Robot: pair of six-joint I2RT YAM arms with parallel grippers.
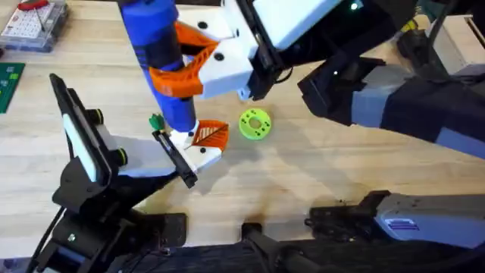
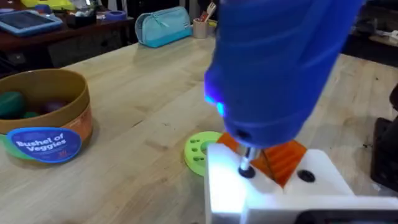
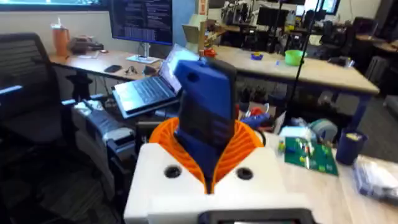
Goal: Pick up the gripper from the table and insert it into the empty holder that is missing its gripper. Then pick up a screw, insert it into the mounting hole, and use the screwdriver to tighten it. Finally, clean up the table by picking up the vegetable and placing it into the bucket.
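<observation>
The blue screwdriver (image 1: 161, 57) stands upright, and my right gripper (image 1: 182, 64) is shut on its body with orange pads either side (image 3: 208, 149). Its metal bit (image 2: 246, 163) presses into a hole of the white gripper (image 1: 201, 146) with the orange ribbed pad (image 2: 287, 155). That piece sits on the black holder rail (image 1: 176, 158) at the end of the left arm with green knobs (image 1: 95, 116). The screw is hidden under the bit. The orange bucket (image 2: 46, 121) stands farther off, with a green vegetable (image 2: 11, 102) and a purplish one inside.
A lime-green disc with holes (image 1: 255, 124) lies just beside the mounted piece. A clear parts box (image 1: 30, 23) and a green circuit board (image 1: 9, 80) sit at the far left. The right arm's dark links (image 1: 394, 98) cross the right half of the table.
</observation>
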